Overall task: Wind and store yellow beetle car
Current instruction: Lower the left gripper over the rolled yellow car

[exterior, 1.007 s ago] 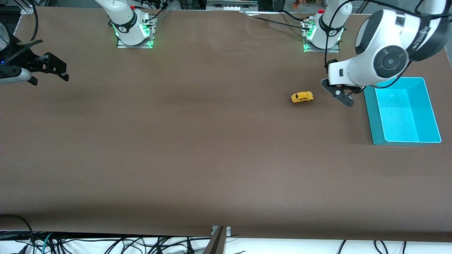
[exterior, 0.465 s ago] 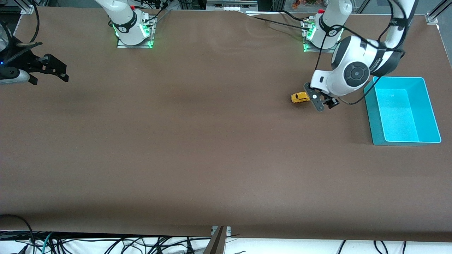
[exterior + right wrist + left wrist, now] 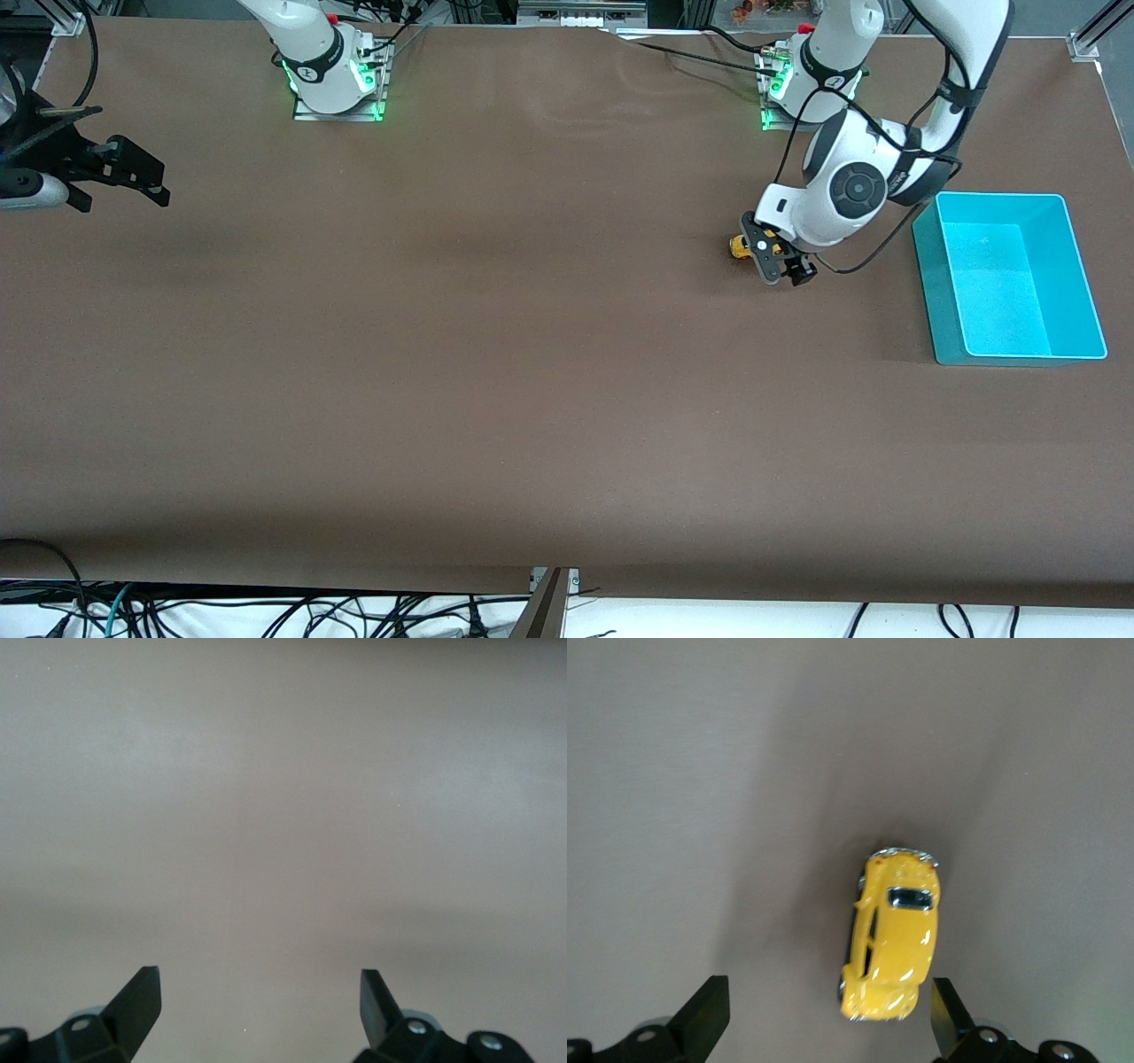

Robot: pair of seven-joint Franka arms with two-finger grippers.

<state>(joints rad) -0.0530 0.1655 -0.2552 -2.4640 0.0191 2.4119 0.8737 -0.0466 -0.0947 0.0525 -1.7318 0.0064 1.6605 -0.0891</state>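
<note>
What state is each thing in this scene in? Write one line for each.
car: upright on its wheels on the table, not held.
bin: open-topped, empty, toward the left arm's end of the table.
left claw: open, over the car, fingers apart from it.
right claw: open, holding nothing, waiting at the right arm's end of the table.

The yellow beetle car (image 3: 891, 935) is tiny, glossy bright yellow, with a rounded body, dark windows and a chrome bumper. It sits upright on its wheels on the brown worktop (image 3: 532, 354), toward the left arm's end, near the teal bin (image 3: 926, 266) but apart from it, mostly hidden in the front view.
</note>
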